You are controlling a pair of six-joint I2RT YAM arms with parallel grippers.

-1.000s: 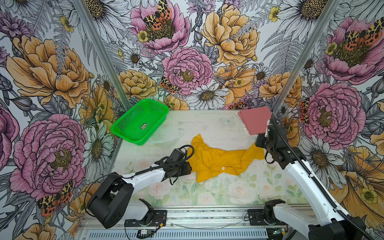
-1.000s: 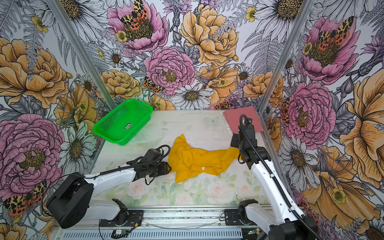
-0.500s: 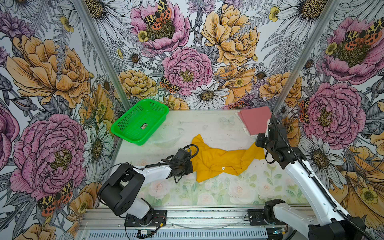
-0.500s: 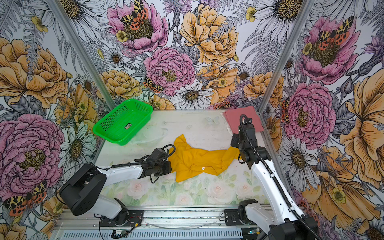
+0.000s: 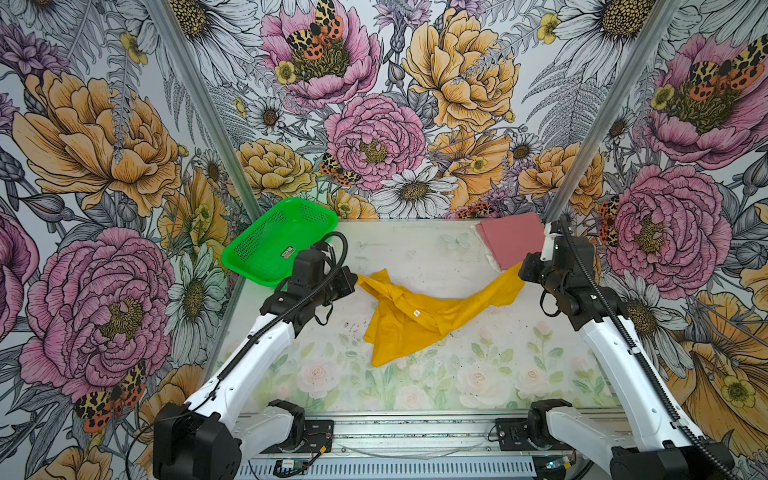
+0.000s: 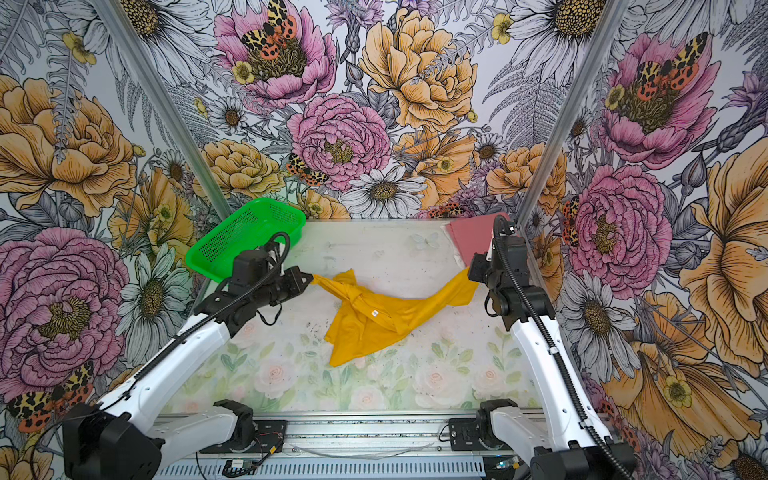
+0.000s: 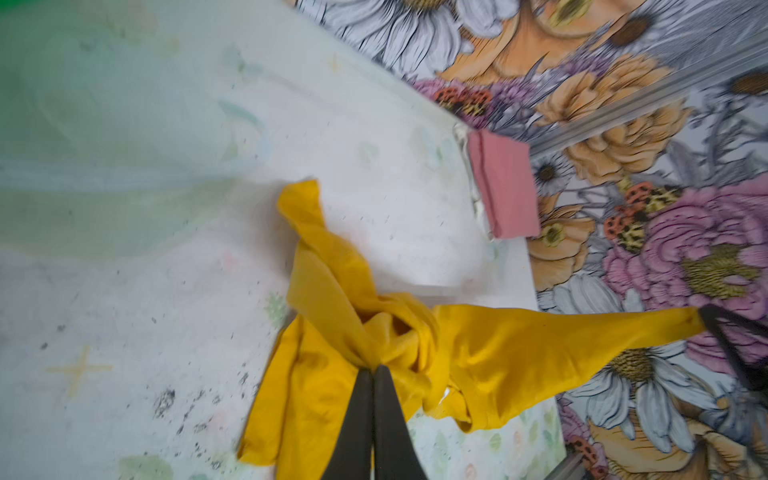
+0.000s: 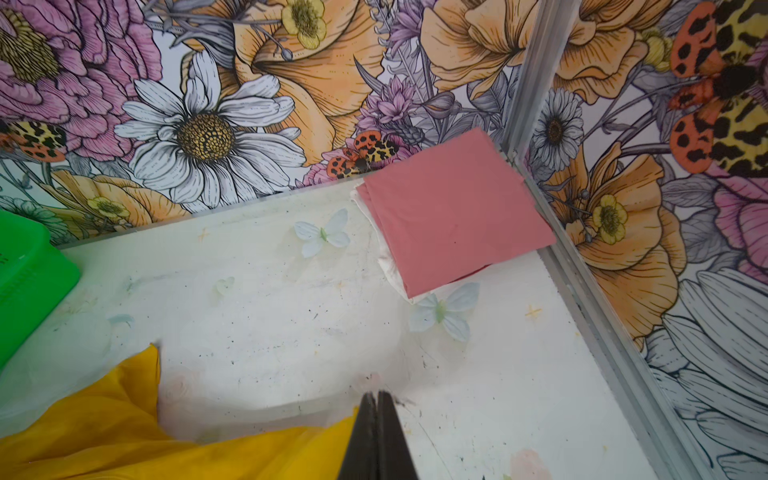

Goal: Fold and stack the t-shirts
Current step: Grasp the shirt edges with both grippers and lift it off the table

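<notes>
Nearest me, the front strip of the counter (image 5: 415, 386) shows its printed roses under a scatter of dark specks. Just beyond is the change that matters. A second ago the left end effector (image 5: 353, 279) lay low and parted beside the heap. Now it is pinched fully together on the left corner of the yellow t-shirt (image 5: 415, 324) and raised off the surface. In the left wrist view its dark fingertips (image 7: 365, 395) meet with cloth bunched between them. The right end effector (image 5: 521, 268) has risen slightly; it is clamped shut on the opposite corner, near the right edge.

The shirt is therefore slung between the two over the middle of the counter. It sags in a shallow curve, with its lowest flap trailing toward the front edge and apparently still resting on the surface. I read that as a two-point hold gained and the spreading step begun, with no fold made yet. The left end is twisted into a rope, so I may be holding a bunch rather than a clean hem.

The fabric is a thin, limp knit with a faint sheen, and a small white tag (image 5: 414, 312) sits near the neckline.

Farther back, in the far right corner, the pink t-shirt (image 5: 513, 239) lies folded into a flat, matte, crisp-edged rectangle over a white layer (image 8: 384, 266). At the far left corner the basket (image 5: 266, 241), rigid green plastic mesh, sits tilted.
</notes>
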